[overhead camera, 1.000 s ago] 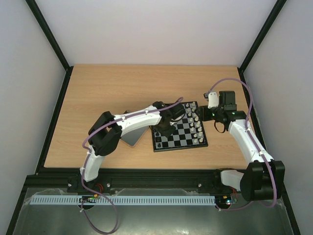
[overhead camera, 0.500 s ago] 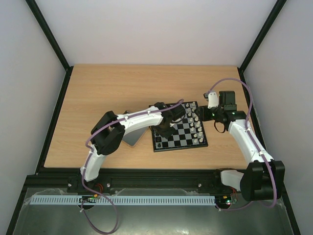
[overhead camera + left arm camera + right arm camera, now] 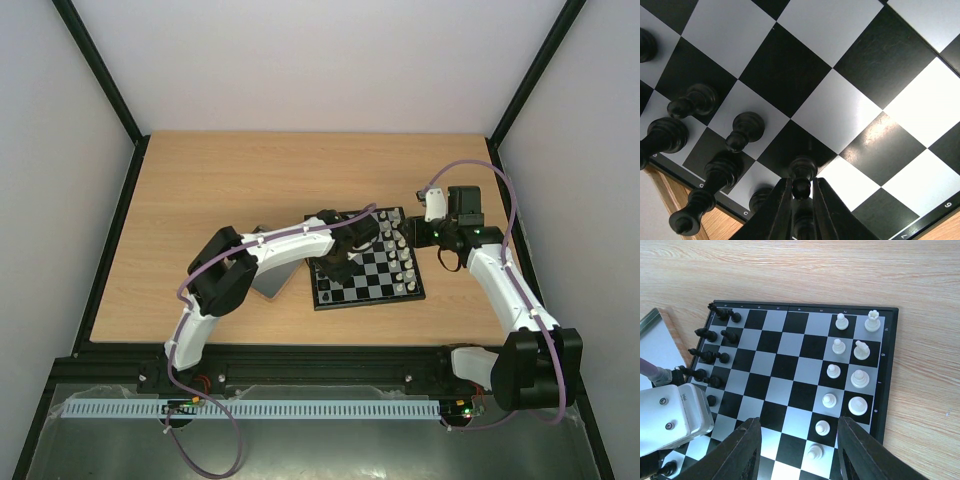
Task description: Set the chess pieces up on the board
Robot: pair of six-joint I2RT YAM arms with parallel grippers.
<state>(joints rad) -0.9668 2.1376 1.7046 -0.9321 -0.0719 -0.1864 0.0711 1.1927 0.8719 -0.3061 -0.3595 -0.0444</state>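
The black-and-grey checkered chessboard (image 3: 790,345) looks only part set; the left gripper (image 3: 801,181) has jaws close around a small black pawn (image 3: 802,167) at its black edge, grip unclear, and the right gripper (image 3: 799,422) hangs above it, jaws open.

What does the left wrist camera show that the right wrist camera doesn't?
Only the left wrist view: the left gripper up close, its fingers on either side of a black pawn. Only the right wrist view: the white pieces, a tray corner and the open right gripper. Both: the board and the black pieces along its edge.
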